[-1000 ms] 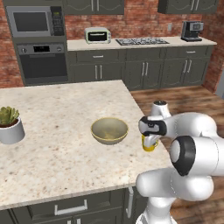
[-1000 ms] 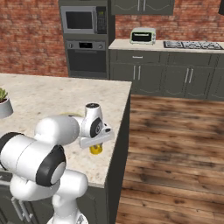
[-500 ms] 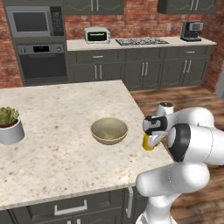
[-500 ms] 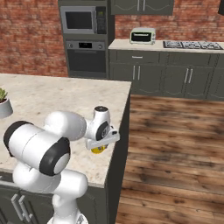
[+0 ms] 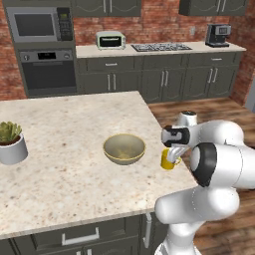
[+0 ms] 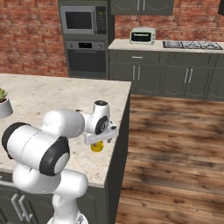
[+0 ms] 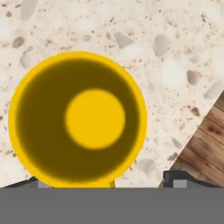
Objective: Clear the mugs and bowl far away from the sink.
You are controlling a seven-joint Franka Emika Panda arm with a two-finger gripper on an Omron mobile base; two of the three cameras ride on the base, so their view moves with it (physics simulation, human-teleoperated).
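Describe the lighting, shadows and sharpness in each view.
Left base view: soft even light, the bowl casts only a faint shadow. Right base view: slightly soft, no glare on the counter. Hand view: the yellow mug is close and blurred, its inner wall shaded dark.

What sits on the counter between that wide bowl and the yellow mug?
Nothing: in the left base view, only bare speckled counter separates the bowl from the yellow mug near the edge.

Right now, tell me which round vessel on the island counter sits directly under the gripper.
The yellow mug, near the counter's edge beneath the gripper. The olive bowl sits apart toward the middle; the white plant pot stands far off.
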